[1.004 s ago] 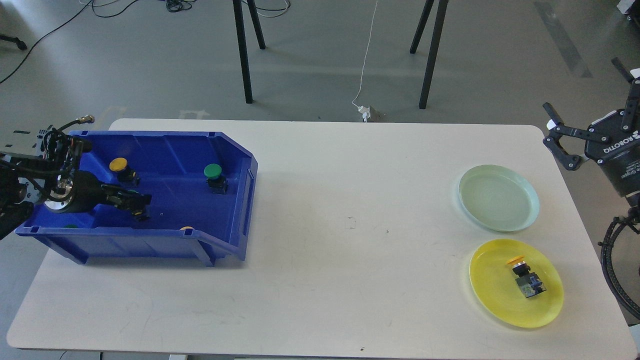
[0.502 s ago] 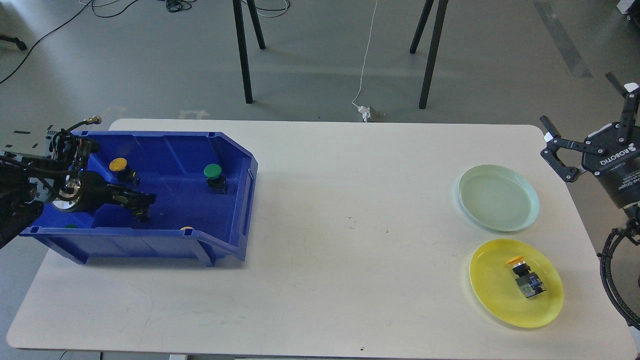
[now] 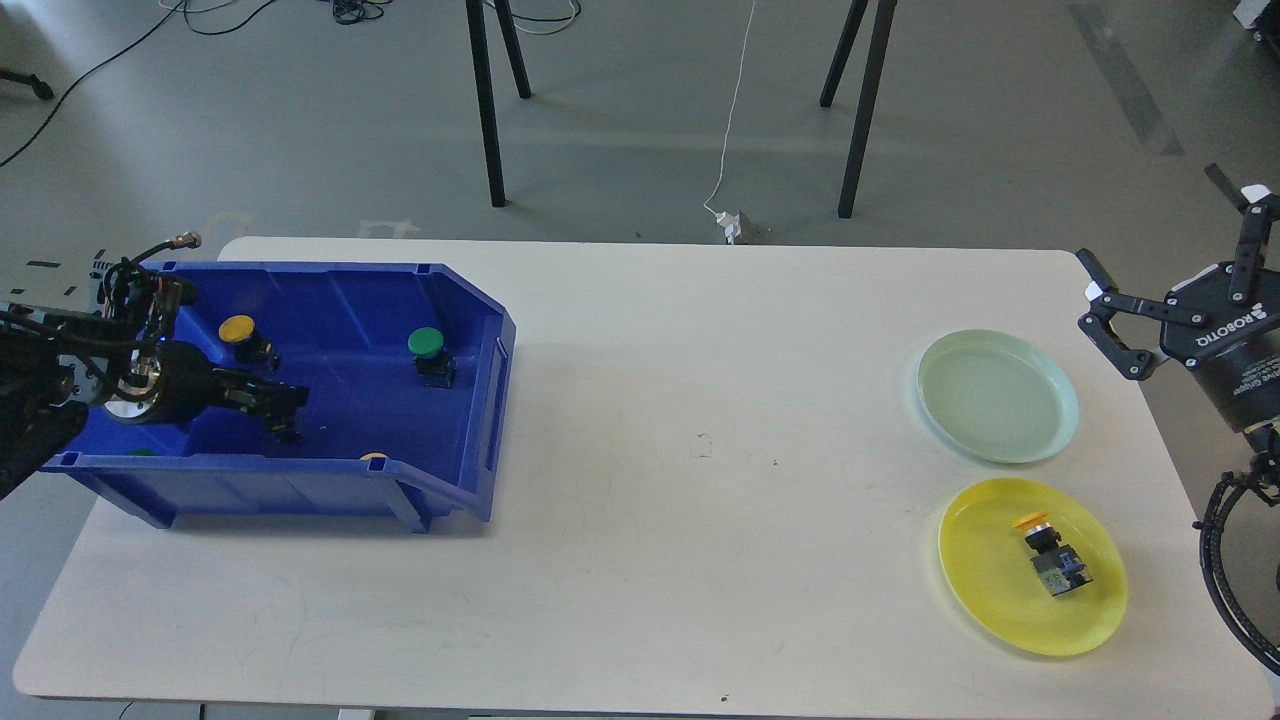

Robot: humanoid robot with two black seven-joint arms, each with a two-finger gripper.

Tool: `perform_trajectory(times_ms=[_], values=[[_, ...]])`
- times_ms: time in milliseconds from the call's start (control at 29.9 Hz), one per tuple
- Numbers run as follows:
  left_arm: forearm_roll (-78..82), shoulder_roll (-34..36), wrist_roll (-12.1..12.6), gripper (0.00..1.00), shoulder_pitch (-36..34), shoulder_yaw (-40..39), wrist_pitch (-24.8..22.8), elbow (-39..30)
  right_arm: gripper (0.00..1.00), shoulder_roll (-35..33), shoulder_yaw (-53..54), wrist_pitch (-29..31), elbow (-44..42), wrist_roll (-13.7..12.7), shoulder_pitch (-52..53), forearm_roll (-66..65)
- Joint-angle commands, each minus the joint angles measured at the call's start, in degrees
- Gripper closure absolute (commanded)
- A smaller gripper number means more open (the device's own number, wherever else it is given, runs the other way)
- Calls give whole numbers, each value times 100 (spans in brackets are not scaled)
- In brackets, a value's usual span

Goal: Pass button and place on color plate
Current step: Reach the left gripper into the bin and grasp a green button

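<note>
A blue bin (image 3: 470, 300) at the left holds a yellow-capped button (image 3: 238, 330) and a green-capped button (image 3: 427, 345). The front wall partly hides another yellow cap (image 3: 373, 457) and a green one (image 3: 140, 452). My left gripper (image 3: 278, 408) is low inside the bin, in front of the full yellow-capped button. It is dark, and I cannot tell how its fingers stand or whether it holds anything. My right gripper (image 3: 1160, 235) is open and empty above the table's right edge, beyond the pale green plate (image 3: 998, 395). A yellow plate (image 3: 1000, 590) holds a yellow-capped button (image 3: 1048, 555).
The white table (image 3: 700, 450) stretches between the bin and the plates. Black stand legs (image 3: 485, 110) and a white cable (image 3: 735, 120) are on the floor behind the table. A black cable loop (image 3: 1215, 560) hangs by the right edge.
My right gripper has drifted a little left and down, staying open. My left gripper has shifted slightly within the bin. The buttons and plates have not moved.
</note>
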Motion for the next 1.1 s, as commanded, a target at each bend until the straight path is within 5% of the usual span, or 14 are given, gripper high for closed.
perform_trajectory(times_ms=[0, 502, 803, 1071], values=[[22, -6, 0, 30, 2, 4, 7, 3, 1, 0, -5, 0, -1, 0, 0, -3], [48, 3, 0, 86, 73, 13, 16, 38, 1, 0, 4, 0, -1, 9, -123, 6], [-66, 240, 0, 88, -304, -127, 60, -400, 1, 0, 22, 0, -1, 18, -123, 6], [-2198, 1355, 0, 88, -332, -979, -300, -2622, 1, -26, 66, 0, -1, 9, -132, 6]])
